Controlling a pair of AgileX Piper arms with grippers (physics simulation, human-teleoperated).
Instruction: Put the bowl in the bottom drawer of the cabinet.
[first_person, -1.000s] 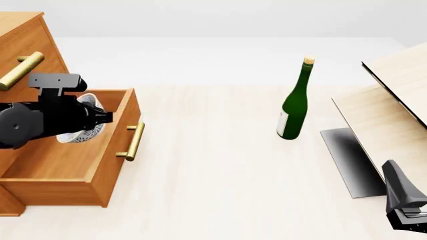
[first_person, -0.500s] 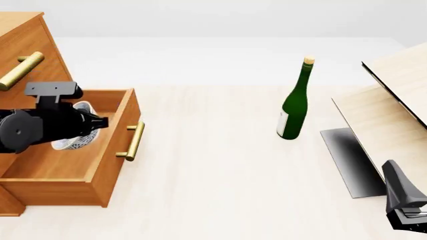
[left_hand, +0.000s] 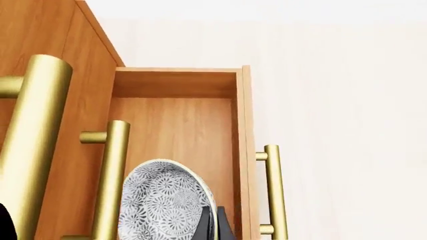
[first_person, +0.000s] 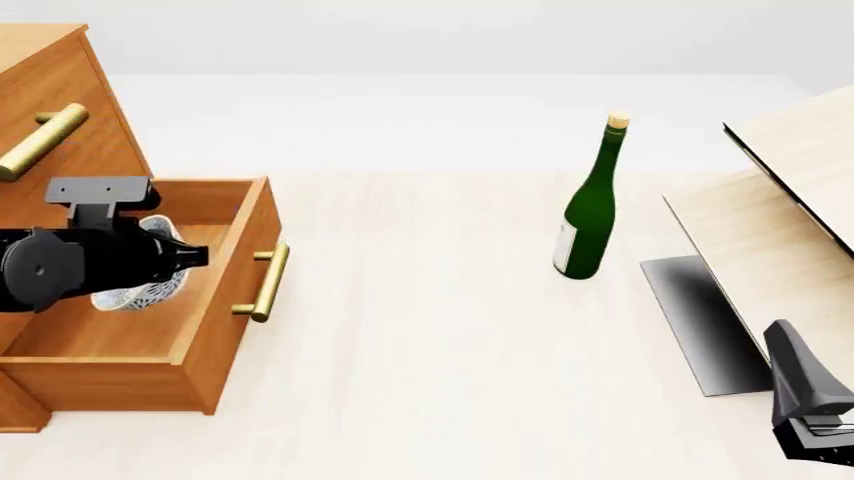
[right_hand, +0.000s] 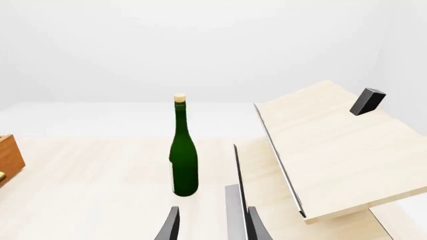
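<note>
The cabinet (first_person: 54, 90) stands at the left with its bottom drawer (first_person: 134, 340) pulled open. Over that drawer's inside my left gripper (first_person: 187, 255) is shut on the rim of the bowl (first_person: 136, 293), white with a fine grey pattern and tilted on its side. In the left wrist view the bowl (left_hand: 163, 197) hangs over the drawer floor (left_hand: 177, 125), with the dark fingertips (left_hand: 205, 226) pinching its edge. The drawer's brass handle (left_hand: 272, 190) lies beside it. My right gripper (first_person: 814, 420) rests open and holds nothing at the near right edge of the table.
A tall green bottle (first_person: 587, 215) with a cork stands mid-table, right of the drawer. A pale light-wood panel structure (first_person: 787, 190) leans at the far right over a dark grey plate (first_person: 701, 320). Brass handles of the upper drawers (left_hand: 110, 175) stick out above the open drawer.
My left gripper has carried the bowl a little to the left and lower, deeper over the open drawer. The right arm has not moved.
</note>
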